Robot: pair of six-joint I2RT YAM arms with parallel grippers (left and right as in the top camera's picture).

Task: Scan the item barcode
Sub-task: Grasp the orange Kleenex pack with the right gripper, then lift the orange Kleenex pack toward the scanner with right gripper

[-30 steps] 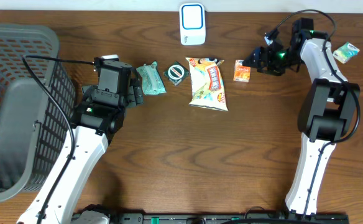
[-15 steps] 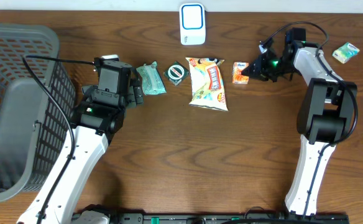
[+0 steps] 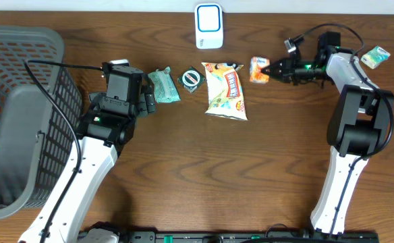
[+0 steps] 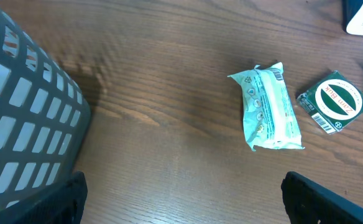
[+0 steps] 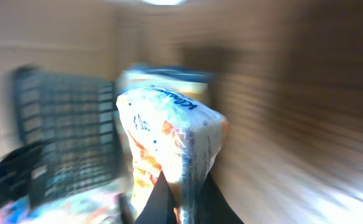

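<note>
Orange packet [image 3: 259,69] pinched tight in our right jaws; left jaws wide, empty. Next we swing its barcode toward the white scanner [image 3: 209,25].

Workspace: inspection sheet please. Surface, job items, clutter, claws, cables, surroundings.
surface: brown wooden table
job's things: orange packet held just right of the snack bag; white scanner at the far edge
clutter: snack bag, green box, teal pack in a row; green packet far right; basket at left
claws: left claw open, empty, beside teal pack; right claw shut on orange packet
cables: black cable over basket rim; second cable looped behind right claw
surroundings: nothing seen
</note>
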